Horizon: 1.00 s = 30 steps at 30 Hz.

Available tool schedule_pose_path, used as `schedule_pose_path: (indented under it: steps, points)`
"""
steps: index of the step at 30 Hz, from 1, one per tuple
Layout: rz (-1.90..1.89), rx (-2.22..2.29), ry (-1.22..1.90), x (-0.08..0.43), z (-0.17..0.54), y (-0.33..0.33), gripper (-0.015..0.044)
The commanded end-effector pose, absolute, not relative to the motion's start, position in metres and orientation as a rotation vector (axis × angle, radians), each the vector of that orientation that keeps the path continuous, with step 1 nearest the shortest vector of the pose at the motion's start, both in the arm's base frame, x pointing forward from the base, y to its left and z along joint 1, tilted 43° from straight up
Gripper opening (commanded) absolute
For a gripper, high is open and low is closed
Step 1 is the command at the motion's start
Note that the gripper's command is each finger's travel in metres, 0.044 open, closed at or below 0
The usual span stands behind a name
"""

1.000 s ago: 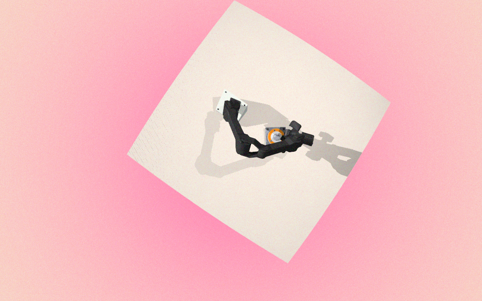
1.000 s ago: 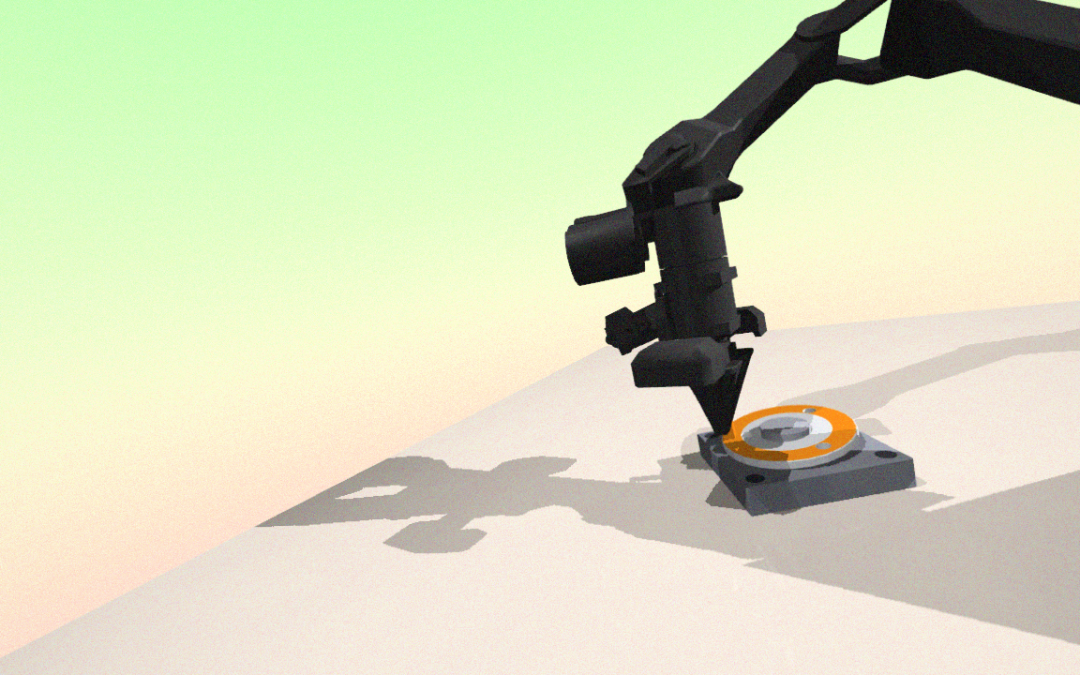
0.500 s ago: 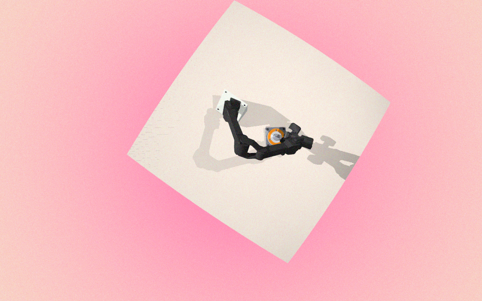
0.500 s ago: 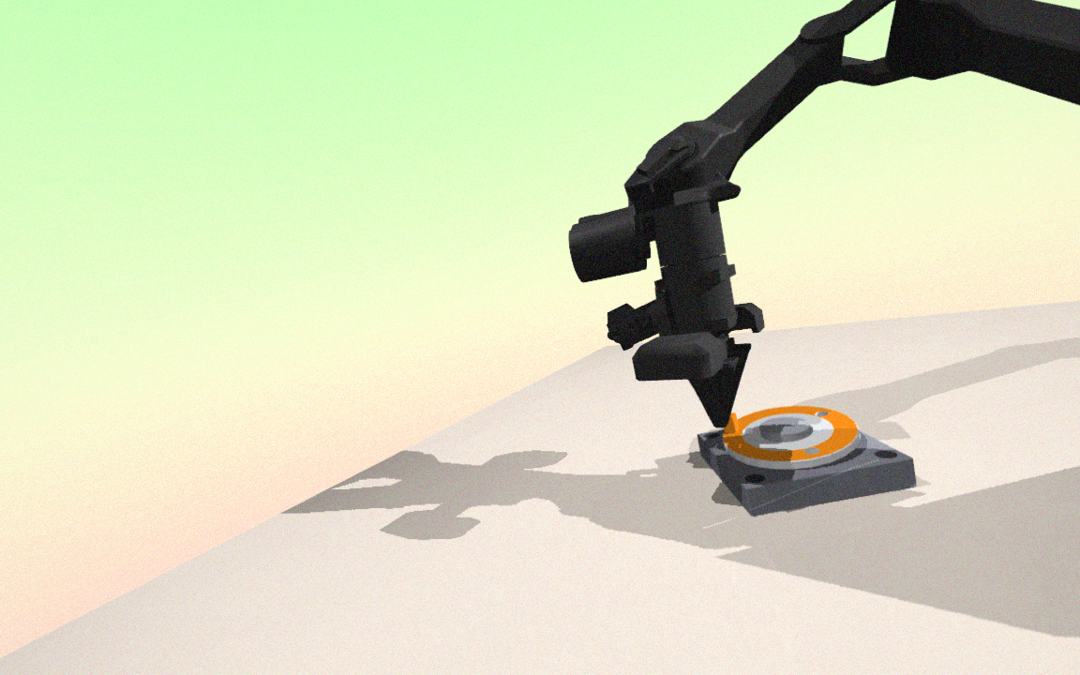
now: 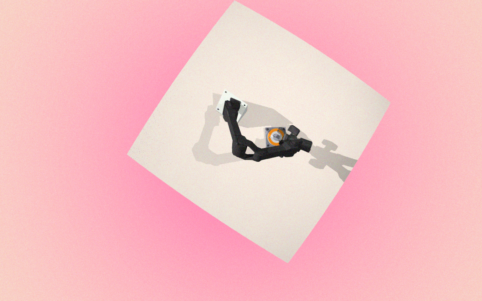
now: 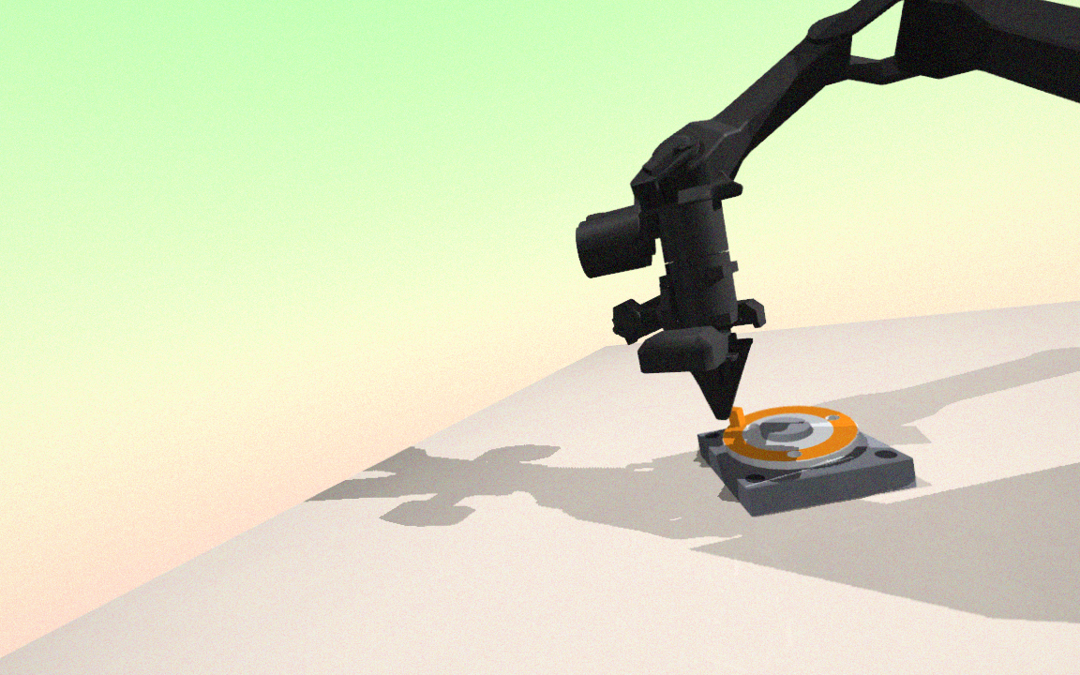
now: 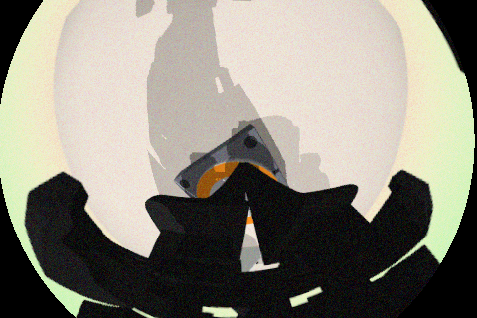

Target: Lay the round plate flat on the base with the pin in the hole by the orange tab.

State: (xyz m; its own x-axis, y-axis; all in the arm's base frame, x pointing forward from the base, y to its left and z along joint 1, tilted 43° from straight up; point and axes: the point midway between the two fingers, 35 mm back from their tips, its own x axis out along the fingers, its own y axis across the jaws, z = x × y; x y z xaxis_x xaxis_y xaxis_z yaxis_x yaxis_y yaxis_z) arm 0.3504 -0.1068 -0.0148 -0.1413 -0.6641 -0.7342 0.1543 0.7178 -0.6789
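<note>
Both tool [image 6: 722, 411] fingers together (empty), beside orange tab [image 6: 736, 413].

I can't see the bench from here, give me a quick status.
Gripper shut, empty, tip beside the orange tab. Round orange-ringed plate on the dark grey square base; seating unclear. No obstruction seen.

The top camera is looking straight down from far above on the whole table [image 5: 273, 209], the exterior one is viewing low and close from the side, the wrist camera is peering past the gripper [image 7: 248, 182], and all three are sharing the base [image 6: 829, 487] and plate [image 6: 787, 449].
</note>
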Motion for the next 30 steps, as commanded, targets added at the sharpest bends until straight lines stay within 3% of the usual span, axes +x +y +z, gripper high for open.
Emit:
schedule_pose_path:
  steps: [1, 30]
  points:
    - [-0.752, -0.435, 1.569, 0.347, -0.011, -0.113, 0.0000]
    - [-0.753, -0.436, 1.570, 0.333, 0.006, -0.124, 0.0000]
